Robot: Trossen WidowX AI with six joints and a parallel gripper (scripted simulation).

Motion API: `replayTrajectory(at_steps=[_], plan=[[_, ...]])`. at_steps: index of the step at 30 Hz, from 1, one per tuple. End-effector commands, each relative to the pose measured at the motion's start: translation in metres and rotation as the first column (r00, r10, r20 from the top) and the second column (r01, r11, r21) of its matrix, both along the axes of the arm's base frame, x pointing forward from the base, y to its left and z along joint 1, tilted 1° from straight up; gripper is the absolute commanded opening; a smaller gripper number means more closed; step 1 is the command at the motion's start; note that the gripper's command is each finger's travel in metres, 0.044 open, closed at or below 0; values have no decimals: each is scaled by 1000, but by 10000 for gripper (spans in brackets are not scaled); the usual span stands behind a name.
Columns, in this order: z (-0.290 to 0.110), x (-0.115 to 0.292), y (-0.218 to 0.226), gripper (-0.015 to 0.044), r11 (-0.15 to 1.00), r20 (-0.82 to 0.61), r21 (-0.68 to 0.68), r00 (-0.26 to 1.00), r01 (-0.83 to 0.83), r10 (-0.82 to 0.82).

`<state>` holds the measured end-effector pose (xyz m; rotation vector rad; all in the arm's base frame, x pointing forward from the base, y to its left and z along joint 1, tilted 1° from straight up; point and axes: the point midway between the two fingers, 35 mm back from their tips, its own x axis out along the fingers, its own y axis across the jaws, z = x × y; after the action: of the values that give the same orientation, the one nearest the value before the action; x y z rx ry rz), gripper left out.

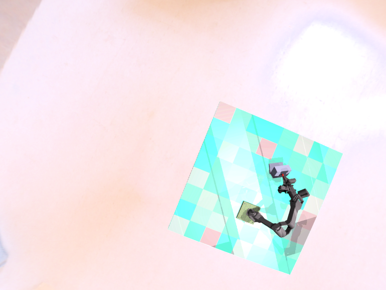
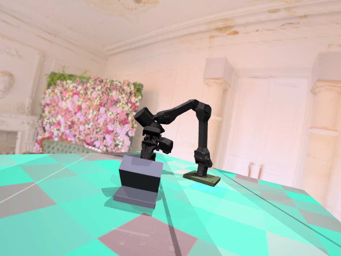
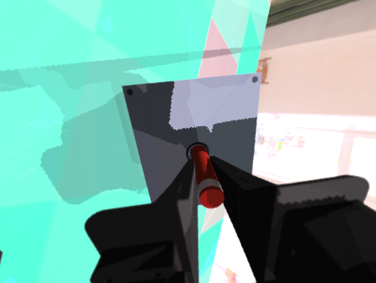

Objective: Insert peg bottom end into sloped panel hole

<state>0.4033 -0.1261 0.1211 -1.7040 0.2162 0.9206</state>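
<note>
Well in from the worktop's edges, the gripper clenches a red peg, likely light, stiff and slippery, mid-shaft as its tip enters the panel hole.

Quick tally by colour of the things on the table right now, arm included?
Red: 1, the peg, held in the tool, its tip at the hole
Grey: 1, the sloped panel
Black: 1, the arm
Green: 1, the base plate
Total: 4
</note>
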Motion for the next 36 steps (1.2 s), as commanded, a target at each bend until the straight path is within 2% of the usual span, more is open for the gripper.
replayTrajectory(at_steps=[1, 15, 31, 32, 36], plan=[[-3, 1, 0, 0, 1000, -6, 2, 1000, 7, -7], [-3, 1, 0, 0, 1000, -2, 1, 1000, 0, 0], [0, -1, -1, 420, 1000, -3, 1, 1000, 0, 0], [1, -2, -2, 440, 1000, -3, 1, 1000, 1, -1], [7, -8, -6, 440, 1000, -6, 0, 1000, 2, -2]])
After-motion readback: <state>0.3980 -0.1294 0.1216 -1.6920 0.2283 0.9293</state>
